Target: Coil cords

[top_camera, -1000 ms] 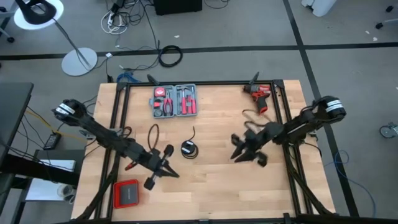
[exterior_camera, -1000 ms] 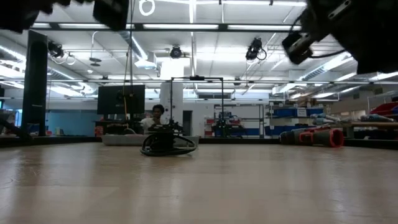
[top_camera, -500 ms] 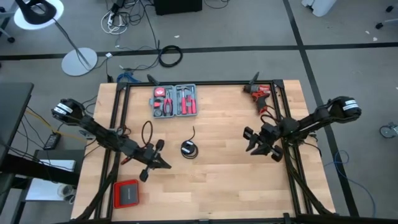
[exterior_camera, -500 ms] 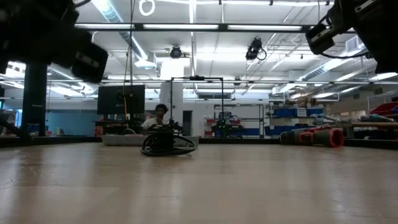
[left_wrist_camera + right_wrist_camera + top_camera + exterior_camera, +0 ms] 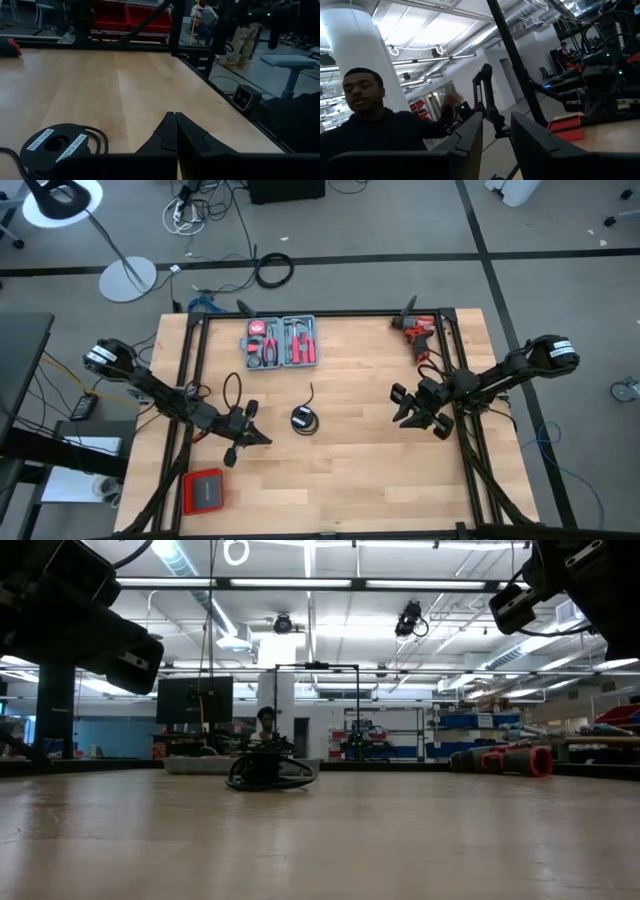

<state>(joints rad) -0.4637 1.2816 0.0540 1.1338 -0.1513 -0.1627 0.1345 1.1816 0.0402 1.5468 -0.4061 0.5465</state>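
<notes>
Your cord (image 5: 303, 418) lies coiled on the table (image 5: 340, 470), below the tool case (image 5: 281, 342) in the high view, with 1 loose end trailing up toward that case. Your left gripper (image 5: 262, 438) is closed and empty, sitting just beside the cord, on the side away from the drill (image 5: 417, 333). Your right gripper (image 5: 405, 411) is well apart from the cord, below the drill, fingers (image 5: 470, 131) parted, holding nothing.

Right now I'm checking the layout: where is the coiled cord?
In the high view, the coiled cord lies near the table's middle, below the grey tool case, between both grippers.
</notes>
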